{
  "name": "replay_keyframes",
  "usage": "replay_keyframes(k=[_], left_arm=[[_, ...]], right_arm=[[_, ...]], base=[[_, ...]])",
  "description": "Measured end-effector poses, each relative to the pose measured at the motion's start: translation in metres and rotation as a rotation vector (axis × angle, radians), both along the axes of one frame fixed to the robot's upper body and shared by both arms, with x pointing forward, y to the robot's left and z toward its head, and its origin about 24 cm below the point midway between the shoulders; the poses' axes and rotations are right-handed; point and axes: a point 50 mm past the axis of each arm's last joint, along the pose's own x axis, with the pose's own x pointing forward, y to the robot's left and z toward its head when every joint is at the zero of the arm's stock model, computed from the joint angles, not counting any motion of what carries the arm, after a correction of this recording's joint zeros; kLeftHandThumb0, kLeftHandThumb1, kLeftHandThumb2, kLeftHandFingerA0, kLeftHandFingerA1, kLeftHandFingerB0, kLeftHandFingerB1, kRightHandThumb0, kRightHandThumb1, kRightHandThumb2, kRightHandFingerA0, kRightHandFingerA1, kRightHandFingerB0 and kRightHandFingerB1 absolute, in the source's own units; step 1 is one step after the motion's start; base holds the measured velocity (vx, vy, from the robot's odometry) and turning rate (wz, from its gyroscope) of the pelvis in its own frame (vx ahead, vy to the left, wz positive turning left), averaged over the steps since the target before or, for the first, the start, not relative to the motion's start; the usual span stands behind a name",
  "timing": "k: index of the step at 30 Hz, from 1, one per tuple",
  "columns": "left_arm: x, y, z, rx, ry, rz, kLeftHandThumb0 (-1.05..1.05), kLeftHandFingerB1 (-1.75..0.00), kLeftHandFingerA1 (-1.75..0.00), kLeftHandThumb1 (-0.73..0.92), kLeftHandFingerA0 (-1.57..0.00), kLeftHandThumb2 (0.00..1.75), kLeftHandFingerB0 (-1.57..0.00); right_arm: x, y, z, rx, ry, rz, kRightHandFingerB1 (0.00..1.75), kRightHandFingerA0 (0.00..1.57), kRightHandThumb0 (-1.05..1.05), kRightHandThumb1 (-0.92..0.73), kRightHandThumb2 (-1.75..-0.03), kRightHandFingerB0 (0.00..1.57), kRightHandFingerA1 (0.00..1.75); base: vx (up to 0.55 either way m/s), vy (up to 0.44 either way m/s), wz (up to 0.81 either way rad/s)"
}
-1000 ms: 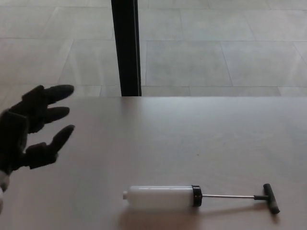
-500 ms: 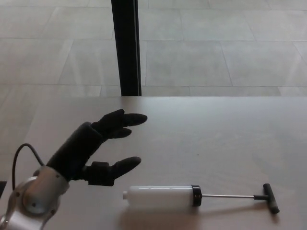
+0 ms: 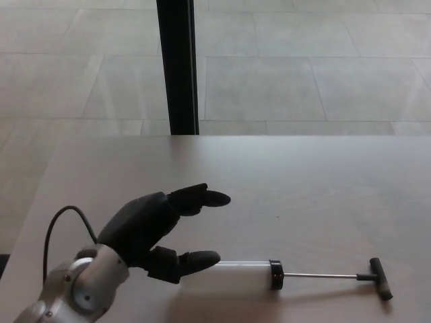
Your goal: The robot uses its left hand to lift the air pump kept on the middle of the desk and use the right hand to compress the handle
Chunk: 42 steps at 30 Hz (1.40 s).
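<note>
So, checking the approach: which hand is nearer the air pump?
Left. The left hand is open over the white end of the air pump, fingers apart. The right hand isn't in view.

L hand (image 3: 151,232) now further right, open fingers over pump (image 3: 242,276) barrel's left end.

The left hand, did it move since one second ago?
Yes. The left hand has travelled rightward and nearer, toward the air pump, which lies where it did on the desk. Its open fingers now overlap the pump's white end.
</note>
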Motion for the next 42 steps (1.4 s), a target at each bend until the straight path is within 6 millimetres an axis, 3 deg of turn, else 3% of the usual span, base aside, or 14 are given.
replay_keyframes(k=[2,9,10,20,23,24,26,28,29,31,33,40,41,42], left_arm=[[0.000,-0.003,-0.001,0.030,-0.003,-0.007,-0.85,-0.40,-0.55,0.69,-0.24,0.61,-0.27],[0.000,-0.024,-0.007,0.146,-0.019,-0.044,-0.84,-0.42,-0.57,0.67,-0.18,0.61,-0.24],[-0.001,-0.028,-0.009,0.159,-0.019,-0.052,-0.86,-0.42,-0.57,0.68,-0.20,0.61,-0.26],[-0.013,-0.057,-0.031,0.298,-0.010,-0.090,-0.87,-0.48,-0.55,0.54,-0.11,0.94,-0.19],[-0.016,-0.061,-0.035,0.342,-0.011,-0.090,-0.87,-0.38,-0.52,0.70,-0.09,0.62,-0.25],[-0.017,-0.062,-0.037,0.361,-0.013,-0.088,-0.85,-0.50,-0.54,0.52,-0.06,0.94,-0.19],[-0.018,-0.063,-0.040,0.395,-0.018,-0.083,-0.85,-0.50,-0.53,0.52,-0.07,0.94,-0.20],[-0.020,-0.063,-0.043,0.425,-0.021,-0.074,-0.87,-0.50,-0.51,0.54,-0.03,0.95,-0.18],[-0.021,-0.062,-0.045,0.442,-0.023,-0.068,-0.82,-0.50,-0.51,0.52,-0.03,0.92,-0.18],[-0.022,-0.061,-0.048,0.467,-0.022,-0.057,-0.78,-0.41,-0.53,0.66,-0.08,0.60,-0.27],[-0.025,-0.059,-0.053,0.496,-0.022,-0.040,-0.76,-0.50,-0.55,0.50,-0.10,0.87,-0.24],[-0.034,-0.047,-0.064,0.499,-0.051,0.076,-0.48,-0.49,-0.57,0.52,-0.12,0.77,-0.23],[-0.034,-0.045,-0.065,0.488,-0.050,0.102,-0.38,-0.43,-0.55,0.61,-0.09,0.58,-0.29],[-0.035,-0.042,-0.066,0.473,-0.047,0.133,-0.36,-0.47,-0.54,0.52,-0.10,0.67,-0.27]], right_arm=[[0.000,0.000,0.000,0.000,-0.001,0.000,0.34,0.20,-0.79,-0.87,-0.67,0.36,0.41],[0.001,0.001,0.001,-0.001,-0.005,0.002,0.49,0.18,-0.78,-0.68,-1.05,0.29,0.51],[0.001,0.001,0.001,-0.001,-0.006,0.003,0.34,0.23,-0.78,-0.87,-0.67,0.39,0.43],[0.002,0.002,0.002,-0.002,-0.008,0.007,0.35,0.24,-0.77,-0.86,-0.66,0.37,0.43],[0.003,0.002,0.002,-0.002,-0.009,0.008,0.36,0.24,-0.76,-0.86,-0.66,0.37,0.43],[0.003,0.002,0.003,-0.002,-0.010,0.008,0.35,0.24,-0.76,-0.86,-0.66,0.37,0.43],[0.003,0.002,0.003,-0.002,-0.013,0.009,0.35,0.23,-0.76,-0.85,-0.66,0.38,0.42],[0.004,0.003,0.005,-0.002,-0.018,0.010,0.49,0.18,-0.78,-0.68,-1.04,0.31,0.51],[0.005,0.003,0.006,-0.002,-0.021,0.011,0.35,0.24,-0.77,-0.84,-0.66,0.38,0.41],[0.006,0.003,0.007,-0.002,-0.028,0.012,0.35,0.24,-0.77,-0.84,-0.65,0.38,0.41],[0.007,0.004,0.009,-0.002,-0.035,0.013,0.36,0.23,-0.77,-0.82,-0.66,0.39,0.41],[0.010,0.003,0.011,0.002,-0.044,0.005,0.36,0.24,-0.67,-0.80,-0.64,0.44,0.44],[0.010,0.003,0.011,0.003,-0.044,0.002,0.53,0.28,-0.69,-0.66,-1.03,0.38,0.68],[0.010,0.003,0.011,0.005,-0.045,0.000,0.37,0.34,-0.64,-0.79,-0.64,0.45,0.78]], base=[[0.00,0.000,0.00],[0.00,0.000,0.00],[0.00,0.000,0.00],[0.00,0.000,0.00],[0.00,0.000,0.00],[0.00,0.000,0.00],[0.00,0.000,0.00],[0.00,0.000,0.00],[0.00,0.000,0.00],[0.00,0.000,0.00],[0.00,0.000,0.00],[0.00,0.000,0.00],[0.00,0.000,0.00],[0.00,0.000,0.00]])
